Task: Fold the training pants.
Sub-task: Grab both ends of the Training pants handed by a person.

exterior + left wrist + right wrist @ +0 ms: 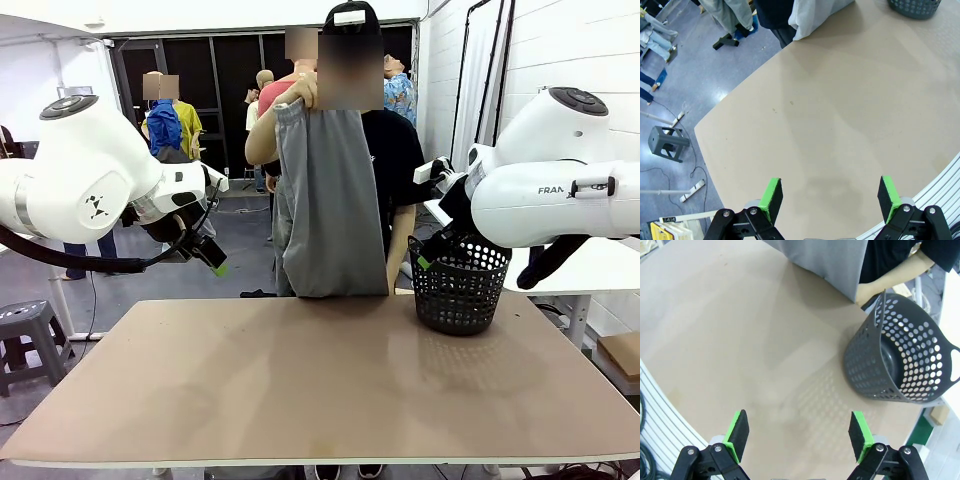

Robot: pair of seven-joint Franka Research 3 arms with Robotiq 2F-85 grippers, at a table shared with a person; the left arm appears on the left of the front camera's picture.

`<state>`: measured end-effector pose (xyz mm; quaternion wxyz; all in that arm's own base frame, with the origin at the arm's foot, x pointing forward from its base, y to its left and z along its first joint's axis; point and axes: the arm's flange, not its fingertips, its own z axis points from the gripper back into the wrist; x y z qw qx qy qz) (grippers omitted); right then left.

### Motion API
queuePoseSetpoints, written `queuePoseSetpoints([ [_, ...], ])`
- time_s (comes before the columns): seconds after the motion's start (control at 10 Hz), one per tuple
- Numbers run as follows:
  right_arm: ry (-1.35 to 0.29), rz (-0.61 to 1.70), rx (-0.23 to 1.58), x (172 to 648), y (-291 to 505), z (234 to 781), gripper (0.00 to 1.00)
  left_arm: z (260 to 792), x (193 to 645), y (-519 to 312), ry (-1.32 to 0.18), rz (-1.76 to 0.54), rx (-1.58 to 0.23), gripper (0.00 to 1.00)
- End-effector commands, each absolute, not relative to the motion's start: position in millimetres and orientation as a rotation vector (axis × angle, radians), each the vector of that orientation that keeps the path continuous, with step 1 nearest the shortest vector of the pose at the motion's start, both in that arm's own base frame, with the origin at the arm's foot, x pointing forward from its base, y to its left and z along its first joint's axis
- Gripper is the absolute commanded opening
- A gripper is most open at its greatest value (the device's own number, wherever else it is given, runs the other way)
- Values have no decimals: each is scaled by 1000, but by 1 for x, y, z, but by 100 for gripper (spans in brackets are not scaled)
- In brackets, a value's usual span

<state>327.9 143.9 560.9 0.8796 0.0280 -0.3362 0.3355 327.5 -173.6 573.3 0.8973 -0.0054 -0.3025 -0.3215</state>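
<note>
A person at the far side of the table holds the light grey training pants [328,205] up by the waistband, so they hang down to the table's far edge. The hem shows as pale cloth [817,17] at the top of the left wrist view and as grey cloth [827,260] at the top of the right wrist view. My left gripper [215,262] hovers above the table's left side, and its wrist view [829,197] has the jaws open with nothing between them. My right gripper [425,258] hangs by the basket; seen from its wrist [799,432], it too is open and holds nothing.
A dark perforated basket [460,285] stands at the table's far right [900,365]. The tan tabletop [320,380] is bare in the middle. A grey stool [25,335] stands on the floor at the left [667,144]. Other people stand far behind.
</note>
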Motion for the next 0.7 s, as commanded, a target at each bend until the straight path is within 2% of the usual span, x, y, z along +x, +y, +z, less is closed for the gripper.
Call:
queuePoseSetpoints([
  [0.0, -695, 701, 64, 329, 144, 559, 100, 573, 328, -174, -628, -669, -16, 100],
  [0.6, -695, 701, 64, 329, 144, 559, 100, 573, 328, -174, -628, -669, -16, 100],
])
